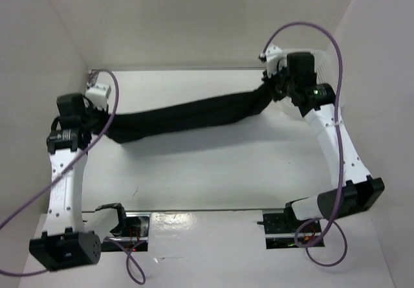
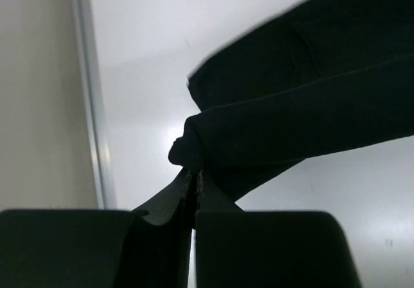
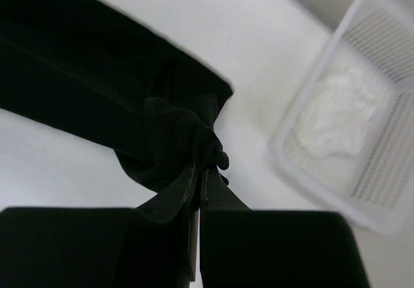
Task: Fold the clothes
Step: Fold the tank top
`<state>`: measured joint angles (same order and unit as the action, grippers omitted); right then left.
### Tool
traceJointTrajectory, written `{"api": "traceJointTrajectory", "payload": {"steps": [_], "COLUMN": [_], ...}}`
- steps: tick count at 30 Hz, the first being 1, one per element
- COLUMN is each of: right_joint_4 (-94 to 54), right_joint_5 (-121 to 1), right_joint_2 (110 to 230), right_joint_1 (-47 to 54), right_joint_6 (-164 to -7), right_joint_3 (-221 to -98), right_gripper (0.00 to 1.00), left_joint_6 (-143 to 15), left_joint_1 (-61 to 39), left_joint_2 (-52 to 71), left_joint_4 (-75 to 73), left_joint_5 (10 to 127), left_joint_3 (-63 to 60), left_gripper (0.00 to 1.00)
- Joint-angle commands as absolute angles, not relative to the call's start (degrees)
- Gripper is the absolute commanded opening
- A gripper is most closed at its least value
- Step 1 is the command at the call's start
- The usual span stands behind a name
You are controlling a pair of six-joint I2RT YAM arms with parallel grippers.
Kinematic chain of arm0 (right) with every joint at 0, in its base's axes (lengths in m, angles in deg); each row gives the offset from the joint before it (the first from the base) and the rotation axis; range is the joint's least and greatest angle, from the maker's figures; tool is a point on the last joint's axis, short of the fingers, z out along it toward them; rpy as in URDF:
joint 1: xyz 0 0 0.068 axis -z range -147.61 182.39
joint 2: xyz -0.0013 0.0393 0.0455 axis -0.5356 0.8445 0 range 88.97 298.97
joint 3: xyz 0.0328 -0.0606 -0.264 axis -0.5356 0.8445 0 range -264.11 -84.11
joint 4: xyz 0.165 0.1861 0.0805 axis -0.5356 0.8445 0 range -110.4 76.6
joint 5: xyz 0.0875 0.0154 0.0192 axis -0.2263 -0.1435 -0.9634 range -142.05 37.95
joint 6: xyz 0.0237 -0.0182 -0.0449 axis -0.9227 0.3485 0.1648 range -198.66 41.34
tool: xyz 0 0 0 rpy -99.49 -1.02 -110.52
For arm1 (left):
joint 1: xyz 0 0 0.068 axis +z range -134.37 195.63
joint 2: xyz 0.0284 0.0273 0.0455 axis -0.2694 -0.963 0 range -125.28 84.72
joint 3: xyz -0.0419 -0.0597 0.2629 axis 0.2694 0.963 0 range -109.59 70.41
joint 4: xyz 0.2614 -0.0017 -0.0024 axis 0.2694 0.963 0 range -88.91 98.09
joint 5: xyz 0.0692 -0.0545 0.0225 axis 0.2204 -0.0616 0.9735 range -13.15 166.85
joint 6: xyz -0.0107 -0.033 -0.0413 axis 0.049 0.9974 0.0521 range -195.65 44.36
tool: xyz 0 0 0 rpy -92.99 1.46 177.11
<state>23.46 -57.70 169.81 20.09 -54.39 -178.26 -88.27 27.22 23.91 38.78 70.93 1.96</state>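
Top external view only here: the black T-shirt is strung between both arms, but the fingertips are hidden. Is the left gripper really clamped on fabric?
Observer: Yes, the left gripper is shut on a bunched end of the T-shirt.
Operator: And the right?
Observer: The right gripper is shut on a crumpled wad of it too.
Operator: Anything beside that gripper?
Observer: A white mesh basket holding white fabric.

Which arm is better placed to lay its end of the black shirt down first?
Probably left: the left claw grips the shirt over bare table; the right claw hangs beside the basket.
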Motion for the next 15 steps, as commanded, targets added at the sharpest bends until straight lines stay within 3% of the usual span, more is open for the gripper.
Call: {"api": "traceJointTrajectory", "payload": {"steps": [1, 2, 8, 15], "right_joint_4": [22.6, 23.1, 23.8, 25.1], "right_joint_5": [-58.9, -59.5, -61.5, -64.5], "right_joint_2": [163.7, 162.3, 153.6, 152.0], "right_joint_1": [21.0, 21.0, 23.9, 25.9], "right_joint_6": [-50.6, -50.0, -49.5, -51.2], "right_joint_3": [-167.1, -164.6, -149.1, -148.5], "right_gripper": [0.00, 0.00, 0.00, 0.00], "left_joint_6": [-94.6, -94.6, -100.0, -102.0], "left_joint_1": [27.7, 28.7, 28.4, 28.4], "left_joint_2": [33.1, 36.7, 45.0, 49.0], "left_joint_4": [44.4, 44.4, 51.5, 59.1], "left_joint_5": [72.4, 72.4, 77.9, 81.5], "left_joint_3": [9.0, 10.9, 10.6, 11.3], "left_gripper": [0.00, 0.04, 0.06, 0.06]}}
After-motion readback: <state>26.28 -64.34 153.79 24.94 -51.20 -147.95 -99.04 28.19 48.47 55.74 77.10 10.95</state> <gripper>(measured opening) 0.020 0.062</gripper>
